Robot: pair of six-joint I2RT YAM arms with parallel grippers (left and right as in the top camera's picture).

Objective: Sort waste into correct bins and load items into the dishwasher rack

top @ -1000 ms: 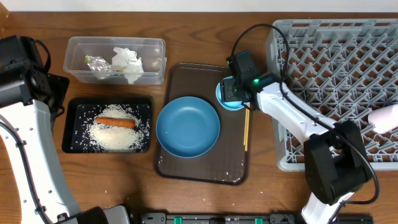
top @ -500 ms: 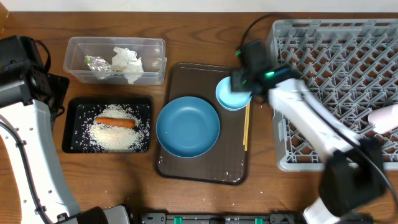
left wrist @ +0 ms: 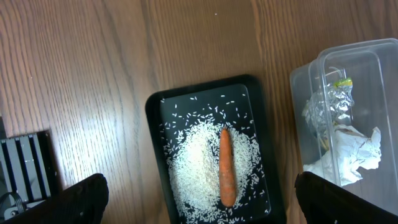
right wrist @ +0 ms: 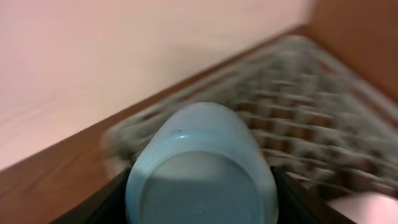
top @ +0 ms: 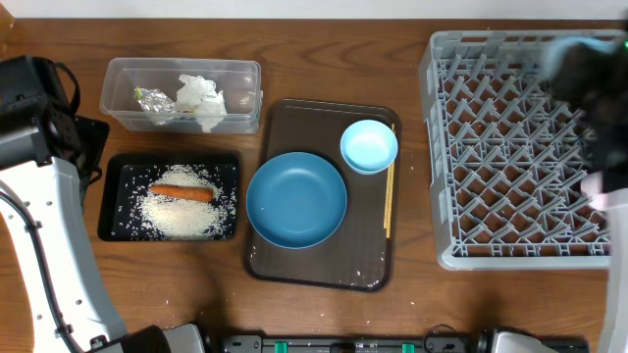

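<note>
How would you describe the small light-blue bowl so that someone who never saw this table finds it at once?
Find the brown serving tray in the middle of the table, left of the grey dishwasher rack. The small light-blue bowl sits in the tray's upper right corner in the overhead view, beside the wooden chopsticks. It is much smaller and paler than the dark-blue bowl beside it.

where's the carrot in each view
overhead: carrot on the rice in the black tray, left of centre.
left wrist: carrot lower centre, lengthwise on the rice in that tray.
right wrist: not in it; only a pale cup and the rack.
shared landmark: the clear tub beside the tray, in the overhead and left wrist views.
</note>
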